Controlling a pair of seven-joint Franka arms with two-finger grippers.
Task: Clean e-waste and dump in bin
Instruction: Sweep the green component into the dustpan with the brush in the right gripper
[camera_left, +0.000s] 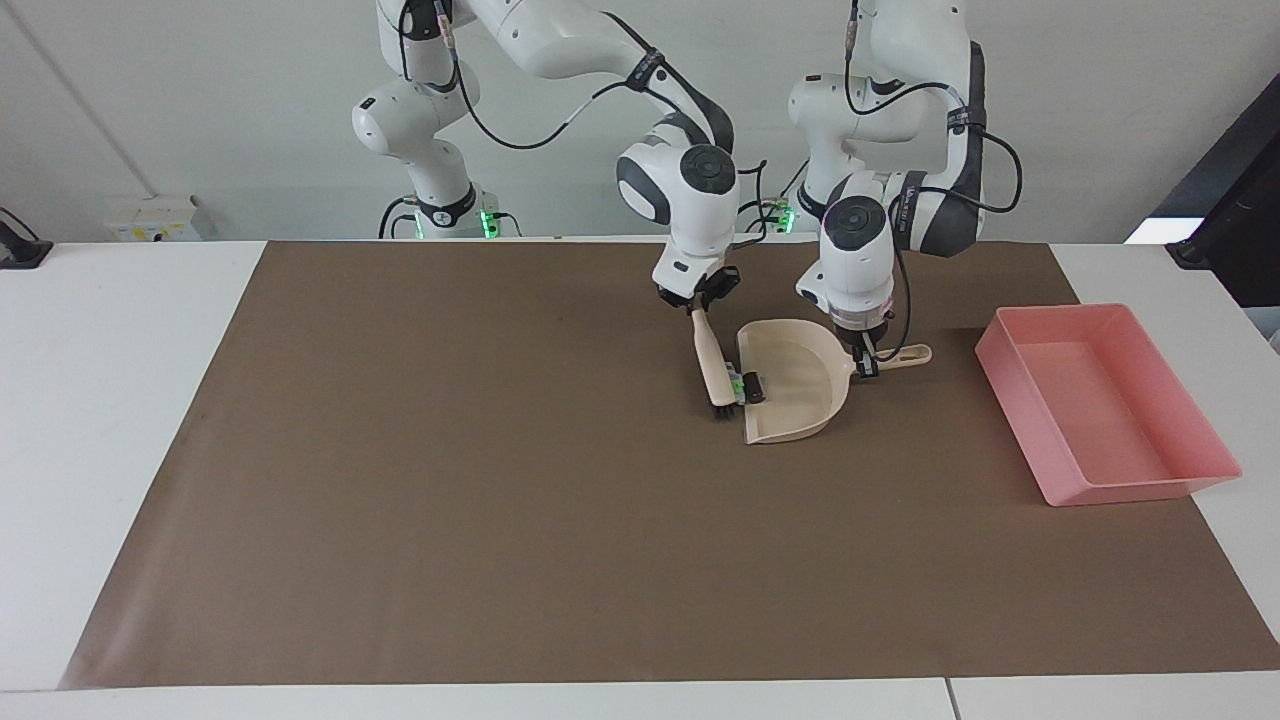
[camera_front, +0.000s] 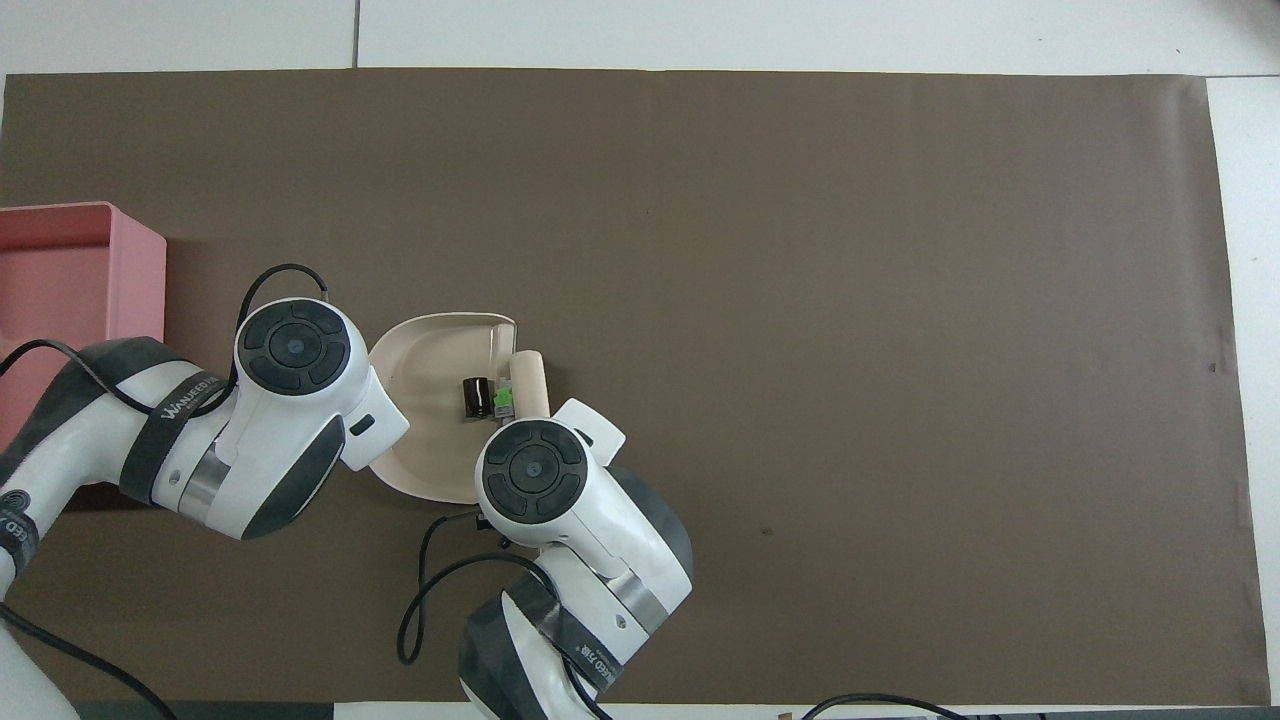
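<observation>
White arms (camera_left: 560, 40) with dark grey joints, black cables and green base lights.

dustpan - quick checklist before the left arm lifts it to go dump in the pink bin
1. E-waste fully inside dustpan: not ok, it sits at the open lip.
2. Brush backing the part: ok, bristles beside it.
3. Left gripper shut on dustpan handle: ok.
4. Right gripper shut on brush: ok.
5. Bin free to receive: ok, nothing in it.
6. Dustpan flat on the mat: ok.
</observation>
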